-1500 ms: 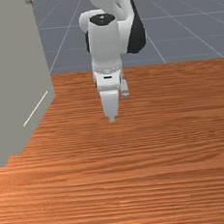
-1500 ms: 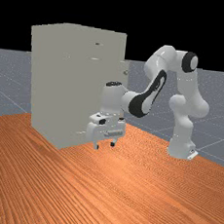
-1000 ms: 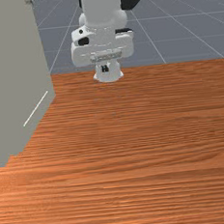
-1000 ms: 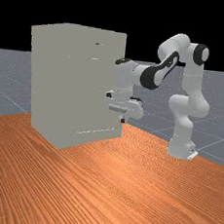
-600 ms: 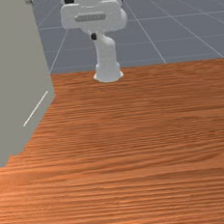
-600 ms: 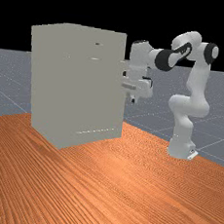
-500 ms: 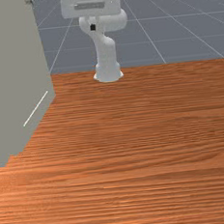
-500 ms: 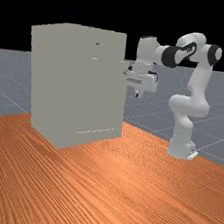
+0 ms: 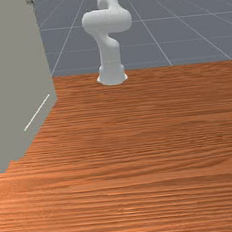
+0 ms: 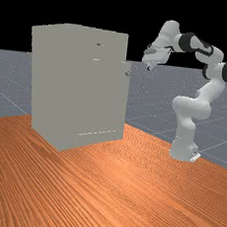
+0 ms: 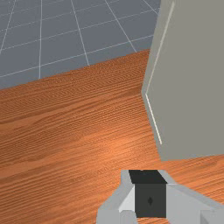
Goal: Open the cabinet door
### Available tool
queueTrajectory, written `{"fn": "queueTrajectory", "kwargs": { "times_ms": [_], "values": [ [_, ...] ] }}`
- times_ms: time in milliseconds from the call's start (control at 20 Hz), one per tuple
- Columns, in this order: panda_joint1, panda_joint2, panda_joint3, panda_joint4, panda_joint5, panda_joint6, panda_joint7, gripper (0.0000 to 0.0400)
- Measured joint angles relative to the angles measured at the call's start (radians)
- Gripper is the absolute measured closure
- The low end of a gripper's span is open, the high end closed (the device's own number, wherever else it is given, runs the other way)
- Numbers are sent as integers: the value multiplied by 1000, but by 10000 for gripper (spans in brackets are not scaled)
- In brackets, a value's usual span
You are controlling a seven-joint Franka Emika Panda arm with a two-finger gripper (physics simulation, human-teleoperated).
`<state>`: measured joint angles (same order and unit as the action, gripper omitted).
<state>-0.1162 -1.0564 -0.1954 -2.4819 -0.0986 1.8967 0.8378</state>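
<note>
Hovering to the far view's right of the cabinet (image 10: 78, 87), I can't tell whether my fingers (image 10: 149, 66) are spread.

White-and-grey two-finger gripper (image 10: 150, 67): I had raised it and drawn it toward the far view's right, away from the tall grey box-shaped cabinet (image 10: 73, 86).
Hand tilt: I had swung it from upright to a slant.
Fingers (image 11: 150, 200): they had come together from standing apart.
Small round grey metal knob (image 10: 128, 74): it had come back out from behind my hand in the far view.
</note>
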Motion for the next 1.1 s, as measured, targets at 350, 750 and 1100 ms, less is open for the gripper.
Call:
{"fn": "queueTrajectory", "kwargs": {
  "times_ms": [350,750,1100],
  "values": [
    [-164,-112,-4,-35,-117,204,91,400],
    [-311,-107,-46,-316,-211,789,227,7],
    [-364,-109,-173,-346,-254,924,152,0]
  ]
}}
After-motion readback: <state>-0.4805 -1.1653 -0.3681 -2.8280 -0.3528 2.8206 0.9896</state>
